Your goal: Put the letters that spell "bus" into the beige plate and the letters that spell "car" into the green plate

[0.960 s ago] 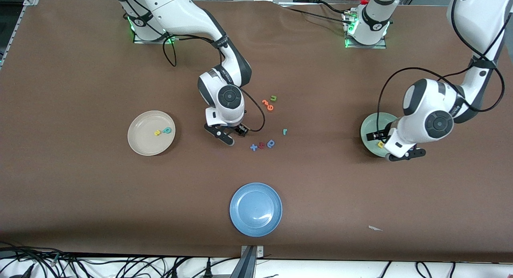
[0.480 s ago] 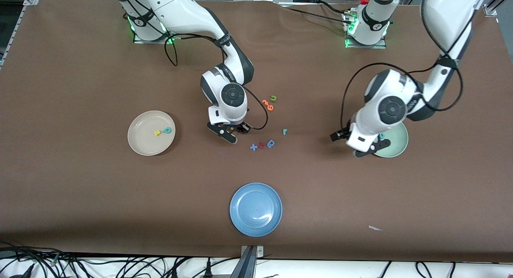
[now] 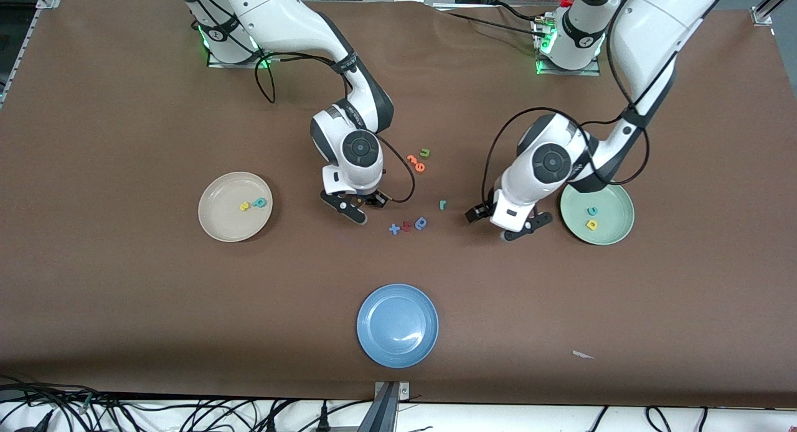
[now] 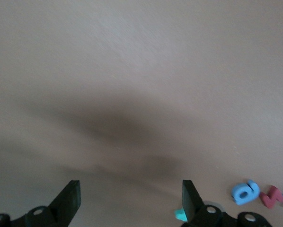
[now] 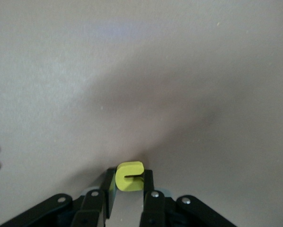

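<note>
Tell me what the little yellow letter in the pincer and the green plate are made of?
The yellow letter, pinched in the right pincer, looks like soft foam: thick, matte, with rounded cut edges and no shine. The green plate looks like hard plastic or glazed ceramic; its smooth surface and even raised rim fit either, so I can't tell which.
</note>
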`<control>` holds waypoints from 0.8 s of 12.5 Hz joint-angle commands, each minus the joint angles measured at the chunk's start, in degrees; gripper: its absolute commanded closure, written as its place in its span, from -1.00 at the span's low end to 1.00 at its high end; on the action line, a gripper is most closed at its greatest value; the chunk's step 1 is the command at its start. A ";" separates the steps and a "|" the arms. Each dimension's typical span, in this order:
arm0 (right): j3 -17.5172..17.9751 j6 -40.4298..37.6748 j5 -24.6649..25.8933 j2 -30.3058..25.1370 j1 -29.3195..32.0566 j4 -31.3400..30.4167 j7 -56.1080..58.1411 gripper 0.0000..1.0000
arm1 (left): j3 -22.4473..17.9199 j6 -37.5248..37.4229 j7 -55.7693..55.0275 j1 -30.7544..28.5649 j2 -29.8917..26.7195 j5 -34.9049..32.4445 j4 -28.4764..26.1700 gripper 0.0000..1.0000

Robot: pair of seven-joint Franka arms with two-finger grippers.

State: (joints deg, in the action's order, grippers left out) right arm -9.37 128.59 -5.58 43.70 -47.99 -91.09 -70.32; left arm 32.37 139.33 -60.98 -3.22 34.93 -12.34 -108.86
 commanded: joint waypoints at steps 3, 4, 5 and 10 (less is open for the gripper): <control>-5.81 -10.00 0.13 -5.45 0.09 0.48 5.26 0.73 | -0.99 1.21 -4.67 6.02 2.24 0.03 1.72 -0.89; -8.44 -13.94 0.22 -6.60 0.09 0.13 10.77 0.73 | -1.86 1.21 -4.76 7.51 2.42 0.03 1.72 -0.89; -11.25 -17.20 0.13 -7.48 0.00 -0.14 16.82 0.73 | -3.35 1.21 -4.85 9.44 2.42 0.03 1.72 -0.89; -22.68 -19.88 -0.22 -10.56 0.26 -7.84 37.76 0.72 | -7.75 1.12 -7.05 15.78 4.97 0.03 5.32 -0.84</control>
State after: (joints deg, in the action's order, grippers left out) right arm -29.18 108.36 -5.47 35.17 -47.30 -93.01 -39.38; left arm 26.26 140.65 -67.22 10.60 38.14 -12.34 -106.22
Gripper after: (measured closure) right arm 0.727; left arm 0.075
